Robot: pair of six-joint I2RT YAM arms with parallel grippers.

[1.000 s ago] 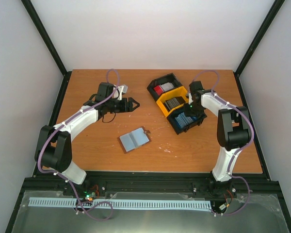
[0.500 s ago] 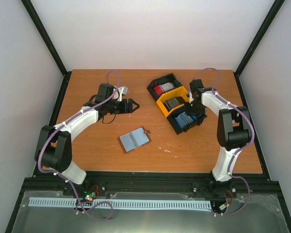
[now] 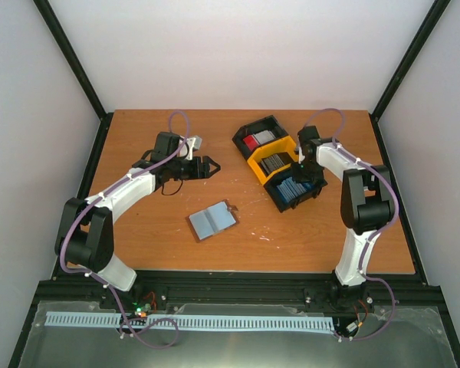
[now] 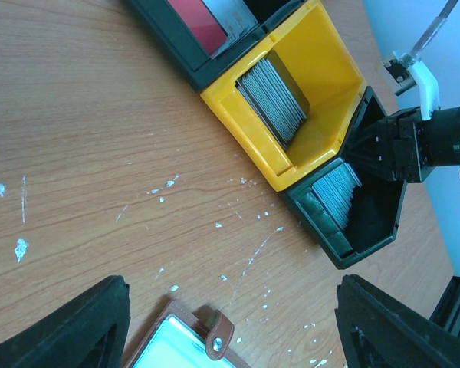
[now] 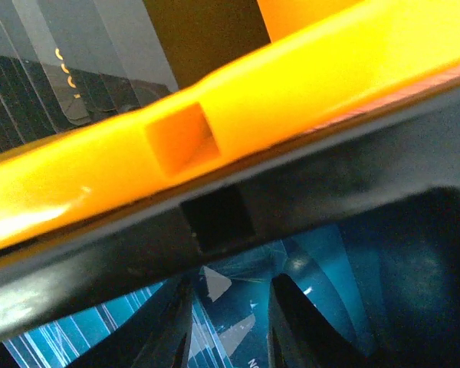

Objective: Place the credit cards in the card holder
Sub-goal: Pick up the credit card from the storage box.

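- Brown wooden table (image 3: 138,245) under me, white walls on three sides.
- My left gripper (image 3: 208,165) hangs above the bare wood, left of the black-and-yellow tray (image 4: 245,130). Its fingers (image 4: 69,326) stand wide apart and hold nothing.
- My right gripper (image 5: 231,295) is down in the nearest black compartment of that tray, on the stack of blue credit cards (image 5: 69,341).
- My right fingers (image 5: 169,326) stand close together with blue card showing between them; I cannot tell whether they grip one.
- Grey cards (image 4: 274,96) stand in the yellow middle compartment, red ones (image 3: 251,141) in the far black one.
- The card holder (image 3: 212,220) lies open on the table, pale inside up, nearer the arm bases than the tray and well apart from both my grippers.
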